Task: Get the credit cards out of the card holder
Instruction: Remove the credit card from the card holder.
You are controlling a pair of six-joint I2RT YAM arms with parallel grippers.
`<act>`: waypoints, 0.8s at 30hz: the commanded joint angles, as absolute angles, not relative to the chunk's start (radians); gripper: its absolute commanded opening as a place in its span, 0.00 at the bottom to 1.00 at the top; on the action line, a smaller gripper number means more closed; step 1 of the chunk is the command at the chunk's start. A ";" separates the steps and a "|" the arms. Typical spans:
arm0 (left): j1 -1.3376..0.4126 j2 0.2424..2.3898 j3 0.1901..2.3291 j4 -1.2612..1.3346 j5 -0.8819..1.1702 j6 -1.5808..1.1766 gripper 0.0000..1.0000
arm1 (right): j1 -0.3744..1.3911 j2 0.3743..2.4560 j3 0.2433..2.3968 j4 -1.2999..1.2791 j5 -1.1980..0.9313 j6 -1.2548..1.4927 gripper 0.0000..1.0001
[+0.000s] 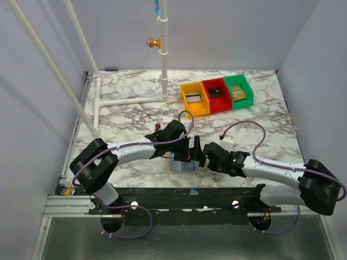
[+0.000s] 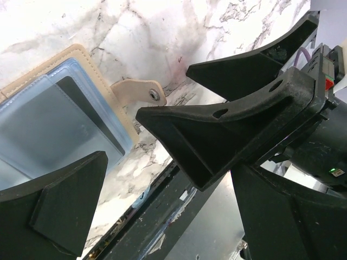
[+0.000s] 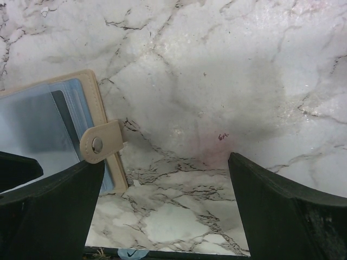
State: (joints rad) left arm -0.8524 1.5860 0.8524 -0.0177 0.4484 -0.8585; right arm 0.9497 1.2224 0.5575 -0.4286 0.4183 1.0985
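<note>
Card holder [image 1: 181,164] is found flat on counter [image 1: 130,114], lower centre of top view. Left hand [image 1: 191,149] and right hand [image 3: 167,160] are held spread, empty. Holder is judged light, pliant, slick; the edge by the snap tab [image 3: 100,142] is favoured for gripping.

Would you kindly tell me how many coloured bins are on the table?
3, side by side at the far right of the table: yellow bin leftmost, red bin in the middle, green bin rightmost. None appears hidden.

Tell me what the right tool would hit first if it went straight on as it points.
The right tool would probably meet the marble table; the card holder lies off to one side.
</note>
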 commanded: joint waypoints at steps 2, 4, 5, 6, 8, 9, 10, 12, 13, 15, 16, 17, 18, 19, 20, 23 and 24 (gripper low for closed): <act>-0.847 1.619 0.805 -0.005 0.374 -0.874 0.99 | 0.954 1.182 0.529 -0.376 0.414 1.131 0.99; -0.846 1.621 0.795 -0.005 0.353 -0.874 0.99 | 0.954 1.174 0.526 -0.387 0.422 1.138 1.00; -0.844 1.623 0.791 -0.005 0.344 -0.871 0.99 | 0.953 1.169 0.528 -0.393 0.426 1.143 1.00; -0.840 1.622 0.783 -0.005 0.343 -0.871 0.99 | 0.953 1.162 0.525 -0.399 0.432 1.150 1.00; -0.833 1.609 0.759 0.038 0.347 -0.875 0.99 | 0.953 1.150 0.525 -0.414 0.441 1.158 1.00; -0.830 1.597 0.742 0.068 0.352 -0.880 0.99 | 0.953 1.145 0.530 -0.423 0.448 1.161 1.00; -0.827 1.583 0.727 0.082 0.357 -0.884 0.99 | 0.953 1.139 0.535 -0.433 0.453 1.159 1.00; -0.824 1.566 0.721 0.093 0.370 -0.875 0.99 | 0.953 1.137 0.546 -0.452 0.469 1.154 1.00; -0.820 1.559 0.712 0.110 0.386 -0.875 0.99 | 0.953 1.137 0.553 -0.462 0.477 1.153 1.00; -0.814 1.547 0.699 0.138 0.401 -0.882 0.99 | 0.953 1.138 0.564 -0.474 0.490 1.148 1.00; -0.812 1.539 0.691 0.164 0.417 -0.884 0.99 | 0.953 1.140 0.568 -0.479 0.495 1.145 1.00; -0.809 1.527 0.670 0.201 0.429 -0.891 0.99 | 0.953 1.142 0.573 -0.485 0.501 1.144 1.00; -0.806 1.513 0.654 0.241 0.445 -0.902 0.99 | 0.953 1.143 0.577 -0.493 0.506 1.144 1.00; -0.805 1.497 0.630 0.299 0.466 -0.911 0.99 | 0.953 1.143 0.579 -0.498 0.510 1.146 1.00; -0.803 1.481 0.612 0.343 0.484 -0.920 0.99 | 0.953 1.143 0.580 -0.504 0.515 1.146 1.00; -0.802 1.447 0.609 0.360 0.497 -0.911 0.99 | 0.953 1.136 0.581 -0.512 0.523 1.147 1.00; -0.801 1.443 0.618 0.341 0.491 -0.904 0.99 | 0.953 1.135 0.583 -0.512 0.525 1.146 1.00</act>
State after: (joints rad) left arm -0.8162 1.4876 0.6312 0.2943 0.4858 -0.9180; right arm 0.9497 1.1622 0.5552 -0.4648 0.4599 1.1271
